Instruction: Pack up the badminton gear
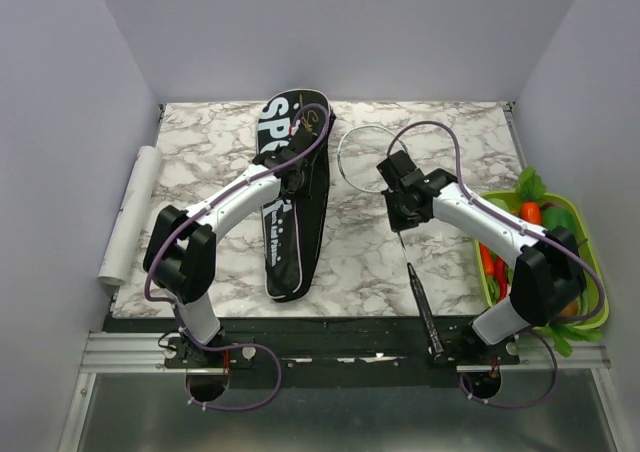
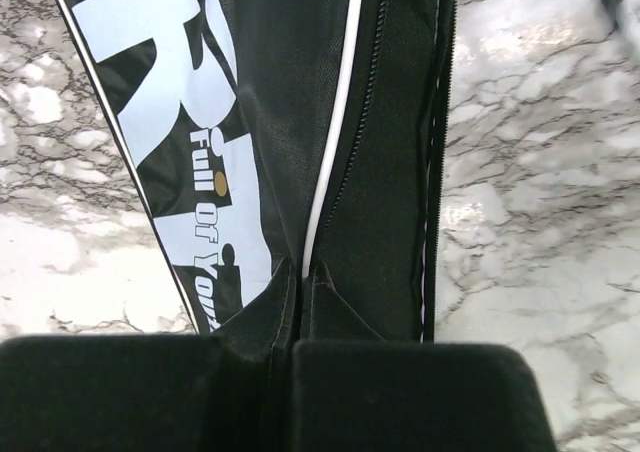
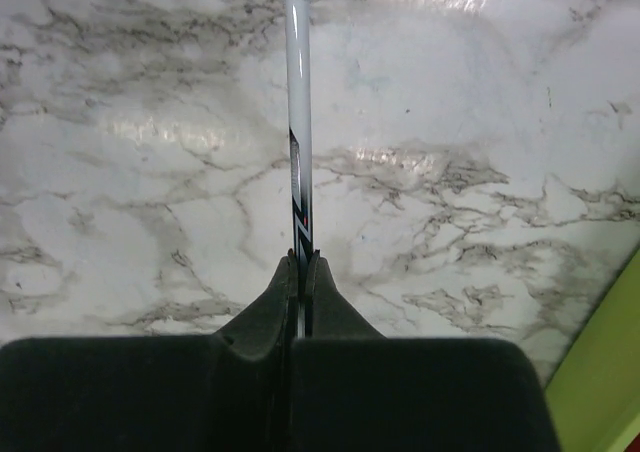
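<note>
A white roll (image 1: 130, 212) lies along the marbled surface's (image 1: 220, 142) left edge; a green basket (image 1: 597, 260) holding vegetables (image 1: 531, 212) stands at its right.

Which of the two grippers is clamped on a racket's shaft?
The right gripper: it pinches the thin pale shaft of the racket. The left gripper is instead shut on the fabric of the black bag.
</note>
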